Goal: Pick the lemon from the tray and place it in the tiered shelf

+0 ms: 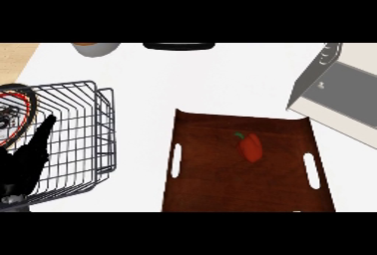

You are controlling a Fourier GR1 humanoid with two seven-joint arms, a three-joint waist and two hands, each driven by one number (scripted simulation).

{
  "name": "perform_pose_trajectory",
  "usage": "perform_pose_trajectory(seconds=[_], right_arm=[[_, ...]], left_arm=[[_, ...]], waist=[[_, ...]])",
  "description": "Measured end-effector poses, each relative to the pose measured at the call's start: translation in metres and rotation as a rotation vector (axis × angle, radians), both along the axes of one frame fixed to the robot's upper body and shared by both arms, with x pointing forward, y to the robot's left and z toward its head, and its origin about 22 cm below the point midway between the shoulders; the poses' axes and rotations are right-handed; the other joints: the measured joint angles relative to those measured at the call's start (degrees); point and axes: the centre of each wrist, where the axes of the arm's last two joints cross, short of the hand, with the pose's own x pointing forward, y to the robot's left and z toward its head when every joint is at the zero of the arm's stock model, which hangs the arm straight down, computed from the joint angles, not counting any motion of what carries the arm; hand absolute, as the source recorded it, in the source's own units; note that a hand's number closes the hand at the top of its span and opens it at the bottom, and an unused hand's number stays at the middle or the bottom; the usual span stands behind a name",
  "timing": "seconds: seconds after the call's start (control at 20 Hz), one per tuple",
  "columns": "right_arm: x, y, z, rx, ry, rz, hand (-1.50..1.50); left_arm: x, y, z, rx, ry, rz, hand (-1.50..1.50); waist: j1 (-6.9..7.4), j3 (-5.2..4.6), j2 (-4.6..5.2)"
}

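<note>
At nine o'clock our left robot hand [29,154] rests with straight, empty fingers beside the wire shelf [74,139]; no lemon shows, only a red pepper [251,147] on the tray [243,199].

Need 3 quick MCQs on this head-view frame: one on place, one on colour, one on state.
1. Where does the wire shelf stand relative to the brown tray?
A. to its left
B. to its right
C. on top of it

2. What colour is the item lying on the tray?
A. yellow
B. red with a green stem
C. blue

3. How is the left hand?
A. curled round the item
B. open, fingers straight, by the shelf
C. flat on the tray

Answers:
1 A, the shelf sits at the view's left, apart from the tray.
2 B, it looks like a red pepper, not a lemon.
3 B, it holds nothing.
</note>
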Motion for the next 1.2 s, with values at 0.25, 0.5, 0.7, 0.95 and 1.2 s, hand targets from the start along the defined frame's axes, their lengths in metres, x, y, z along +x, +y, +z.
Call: perform_pose_trajectory(seconds=[0.25,0.5,0.7,0.95,1.2], right_arm=[[0.003,-0.005,-0.005,0.048,-0.062,0.035,-1.50],[0.004,-0.011,-0.003,0.178,-0.141,0.063,-1.50],[-0.009,-0.020,0.009,0.301,-0.196,0.083,-1.50],[-0.035,-0.031,0.033,0.413,-0.316,0.112,-1.50],[-0.089,-0.062,0.065,0.470,-0.407,0.118,-1.50]], left_arm=[[0.001,0.001,-0.001,0.000,0.003,0.003,0.00],[-0.003,0.000,-0.005,-0.013,0.004,0.005,0.00],[-0.002,0.002,-0.002,-0.013,0.004,0.013,0.00],[-0.003,0.001,-0.007,-0.008,0.002,0.019,0.00],[-0.007,0.000,-0.006,-0.009,0.002,0.028,0.00]], waist=[[-0.24,0.00,-0.08],[-0.34,-0.01,-0.15],[-0.70,-0.01,-0.28],[-1.03,0.00,-0.40],[-1.44,0.00,-0.51]])
